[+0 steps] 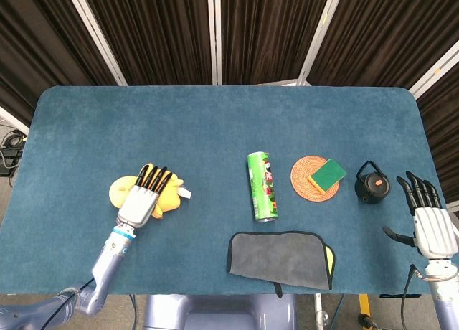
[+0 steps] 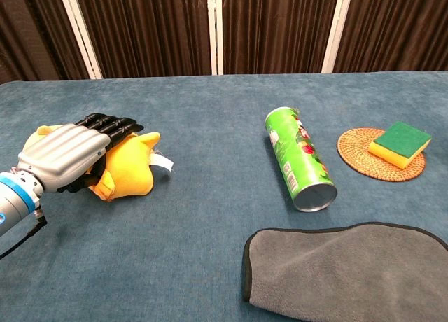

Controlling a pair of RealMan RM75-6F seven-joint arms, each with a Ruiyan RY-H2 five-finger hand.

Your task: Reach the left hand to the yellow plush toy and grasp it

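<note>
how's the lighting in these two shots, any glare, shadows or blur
Head view: even, soft light, sharp throughout, only faint shadows by the green can and kettle. Chest view: also sharp; soft shadow under the left hand on the yellow plush toy; no glare.
</note>
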